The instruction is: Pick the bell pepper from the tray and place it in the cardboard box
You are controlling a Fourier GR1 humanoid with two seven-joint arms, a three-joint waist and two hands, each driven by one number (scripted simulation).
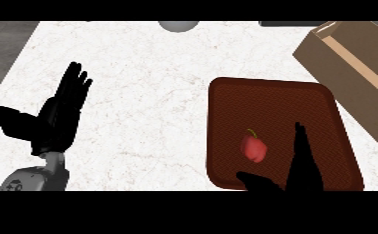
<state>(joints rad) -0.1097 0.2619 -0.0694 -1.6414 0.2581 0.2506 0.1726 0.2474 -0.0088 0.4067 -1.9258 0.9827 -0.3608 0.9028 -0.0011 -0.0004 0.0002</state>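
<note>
At the lower right, the right hand [301, 165] comes in over the near part of the brown tray [310, 98]. Its fingers are straight and point away from the robot, its thumb juts out to the left near the tray's front rim, and it holds nothing. Just to the left of those fingers lies the red bell pepper [255, 148], with a small green stem at its far end; it rests on the tray floor in the near half, close beside the hand, though whether they touch cannot be told.

At the left, the left hand [59, 110] rests open over the white marbled tabletop [140, 78], fingers up and thumb spread to the left, well apart from the tray and holding nothing.

Farther off, at the upper right, the cardboard box [347, 63] stands tilted to the view, just beyond the tray's far right corner. A grey rounded object [178, 25] shows at the tabletop's far edge.
</note>
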